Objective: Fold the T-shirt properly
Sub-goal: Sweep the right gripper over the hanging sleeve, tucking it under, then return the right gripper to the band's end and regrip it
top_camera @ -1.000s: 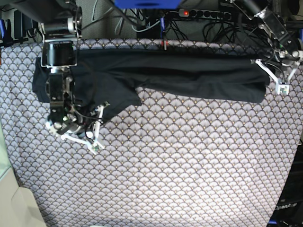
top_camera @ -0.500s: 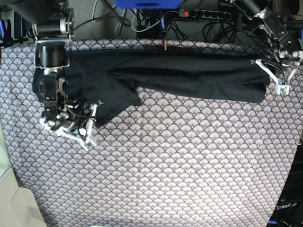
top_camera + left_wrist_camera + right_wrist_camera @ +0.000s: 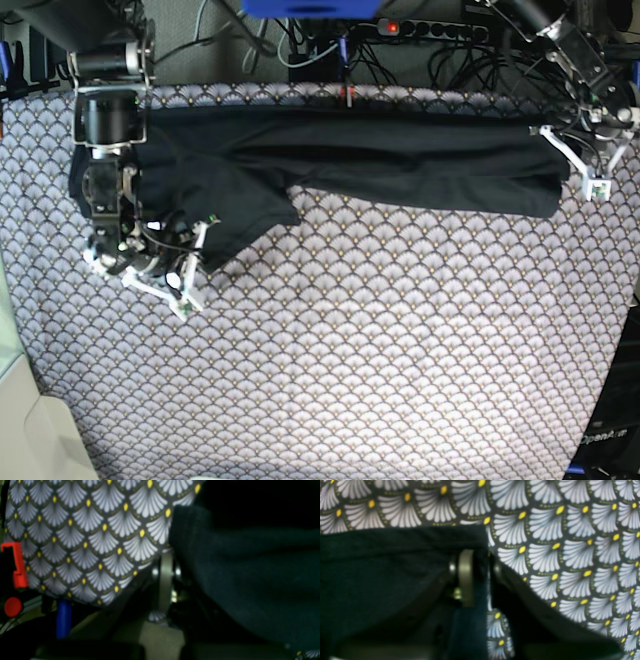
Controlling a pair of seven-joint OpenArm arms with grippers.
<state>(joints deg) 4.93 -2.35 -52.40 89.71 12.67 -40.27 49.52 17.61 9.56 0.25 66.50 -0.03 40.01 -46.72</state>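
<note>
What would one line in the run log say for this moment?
stage: gripping | T-shirt: long band on tablecloth | left gripper: shut on T-shirt end | right gripper: closing on T-shirt corner

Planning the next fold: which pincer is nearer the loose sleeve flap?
Right. The right pincer sits at the dark charcoal cloth T-shirt sleeve flap; the left pincer holds the opposite end.
</note>
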